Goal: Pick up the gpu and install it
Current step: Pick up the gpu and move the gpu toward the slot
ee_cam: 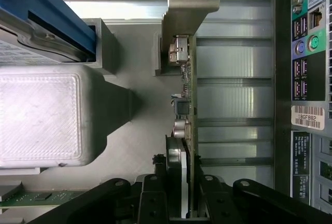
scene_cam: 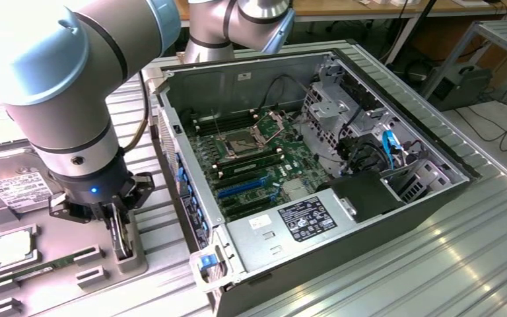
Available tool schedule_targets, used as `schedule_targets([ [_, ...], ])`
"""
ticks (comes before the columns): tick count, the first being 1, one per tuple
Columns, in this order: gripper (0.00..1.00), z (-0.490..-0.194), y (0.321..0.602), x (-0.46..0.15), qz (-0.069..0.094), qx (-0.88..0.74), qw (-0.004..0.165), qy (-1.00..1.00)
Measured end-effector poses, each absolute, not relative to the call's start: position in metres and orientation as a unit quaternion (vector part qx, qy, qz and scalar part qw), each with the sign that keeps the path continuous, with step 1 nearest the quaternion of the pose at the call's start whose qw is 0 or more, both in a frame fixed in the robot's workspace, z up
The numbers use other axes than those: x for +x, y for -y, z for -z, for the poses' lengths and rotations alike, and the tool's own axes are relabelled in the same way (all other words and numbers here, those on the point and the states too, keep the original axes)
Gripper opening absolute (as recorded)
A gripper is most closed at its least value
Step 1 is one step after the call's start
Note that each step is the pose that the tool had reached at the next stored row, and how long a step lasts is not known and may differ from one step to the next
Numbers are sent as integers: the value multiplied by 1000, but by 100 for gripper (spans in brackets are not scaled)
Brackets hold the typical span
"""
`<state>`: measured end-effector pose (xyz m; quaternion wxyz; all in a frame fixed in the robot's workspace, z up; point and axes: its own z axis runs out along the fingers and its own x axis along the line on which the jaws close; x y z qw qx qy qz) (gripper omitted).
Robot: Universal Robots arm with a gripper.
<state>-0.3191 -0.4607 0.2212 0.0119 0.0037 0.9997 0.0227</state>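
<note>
We see one arm (scene_cam: 68,99) reaching down at the exterior view's left, and its one gripper (scene_cam: 115,221) sits low in the lower left of that frame, over a grey holder tray (scene_cam: 135,261).

The one gpu (scene_cam: 123,241) stands on edge in a slot of this tray, outside the computer case and just beside the case's near wall. In the wrist view we look along the gpu (ee_cam: 184,105) edge-on: a thin green board, a dark cooler on one face, and one silver bracket (ee_cam: 187,6) at the end far from the gripper (ee_cam: 181,180). The two black fingers (ee_cam: 150,195) are drawn in on the card, one against each flat face, so the gripper has hold of it while its lower edge sits in the tray (ee_cam: 129,146).

On the same tray we count one hard drive (scene_cam: 11,188) with a white label, one square processor chip (scene_cam: 11,247), and one narrow green RAM stick (scene_cam: 37,269) near the bottom left corner.

One open computer case (scene_cam: 227,82) lies on its side in the middle of the exterior view, on a ribbed metal table (scene_cam: 430,264). Inside it is one motherboard (scene_cam: 263,165) with blue slots along its lower left part; we cannot count them surely. The case's port panel (ee_cam: 303,79) appears in the wrist view, well apart from the card.
</note>
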Motion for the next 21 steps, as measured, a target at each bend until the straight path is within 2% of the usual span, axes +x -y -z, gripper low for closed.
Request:
schedule_targets([
  [21, 28, -221, 461, -319, -23, 4, 12, -1000],
])
